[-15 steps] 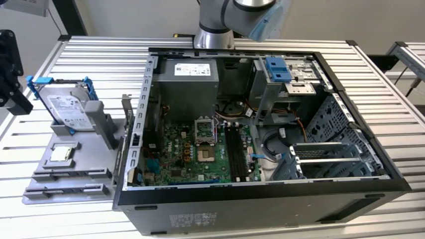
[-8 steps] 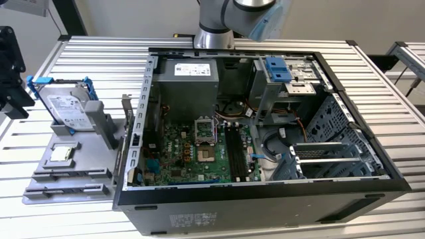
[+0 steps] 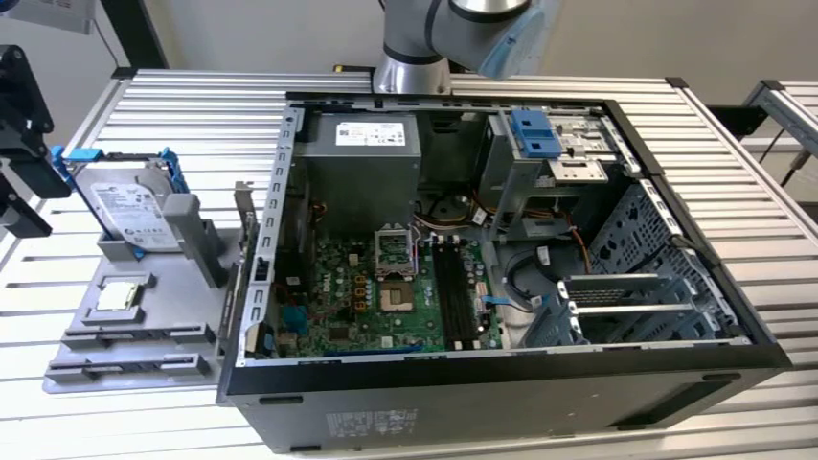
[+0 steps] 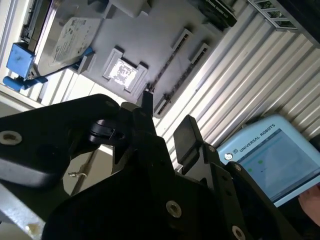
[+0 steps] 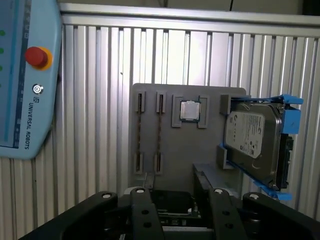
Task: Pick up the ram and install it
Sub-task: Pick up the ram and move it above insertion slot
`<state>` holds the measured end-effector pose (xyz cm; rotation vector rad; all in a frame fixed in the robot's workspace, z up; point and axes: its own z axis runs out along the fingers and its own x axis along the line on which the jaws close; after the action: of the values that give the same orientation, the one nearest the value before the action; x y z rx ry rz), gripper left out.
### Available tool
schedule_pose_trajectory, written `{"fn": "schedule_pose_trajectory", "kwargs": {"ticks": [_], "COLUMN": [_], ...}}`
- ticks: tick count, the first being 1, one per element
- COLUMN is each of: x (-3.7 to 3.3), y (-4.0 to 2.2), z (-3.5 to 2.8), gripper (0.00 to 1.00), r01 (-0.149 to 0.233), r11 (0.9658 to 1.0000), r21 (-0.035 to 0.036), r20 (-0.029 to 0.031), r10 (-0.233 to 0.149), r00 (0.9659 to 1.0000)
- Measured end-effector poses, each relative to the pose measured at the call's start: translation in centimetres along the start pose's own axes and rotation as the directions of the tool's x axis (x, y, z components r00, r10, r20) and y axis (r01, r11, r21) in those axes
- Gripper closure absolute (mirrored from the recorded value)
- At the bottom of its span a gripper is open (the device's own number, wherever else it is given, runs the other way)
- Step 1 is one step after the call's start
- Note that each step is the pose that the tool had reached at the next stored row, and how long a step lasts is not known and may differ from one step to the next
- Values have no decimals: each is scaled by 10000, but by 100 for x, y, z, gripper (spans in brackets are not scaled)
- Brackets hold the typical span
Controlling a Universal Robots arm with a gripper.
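2 wrist views checked: seeing jaws spread apart, pinching nothing, w/ slatted table visible thru the gap. Hovering well clear of gray tray. Reading ram as thin dark strip sitting edge-on between a slot pair in tray, w/ 2nd strip parallel just beside it, apart from jaws. Seeing cpu chip in square pocket near the strips, and hdd w/ blue brackets leaning at tray's end. In exterior view, seeing open pc case just beside tray, on exterior view's right of it.
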<state>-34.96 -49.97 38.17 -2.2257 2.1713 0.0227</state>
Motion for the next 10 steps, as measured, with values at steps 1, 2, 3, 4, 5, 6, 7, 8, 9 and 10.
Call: {"fn": "schedule_pose_trajectory", "kwargs": {"ticks": [1,2,3,4,5,6,7,8,9,10], "x": [1,2,3,3,3,4,5,7,9,10], "y": [2,3,3,4,5,5,6,9,13,20], "z": [18,37,54,72,90,108,127,146,164,182], "gripper": [0,0,0,0,0,0,0,0,0,0], "r01": [28,105,170,215,297,407,488,506,506,506], "r11": [10000,9999,9999,9998,9996,9992,9988,9987,9987,9987], "r21": [-2,-4,-6,-7,-11,-13,-16,-17,-17,-16], "r20": [-1,1,1,3,3,5,5,6,6,7], "r10": [-28,-105,-170,-215,-297,-407,-488,-506,-506,-506], "r00": [10000,9999,9999,9998,9996,9992,9988,9987,9987,9987]}}
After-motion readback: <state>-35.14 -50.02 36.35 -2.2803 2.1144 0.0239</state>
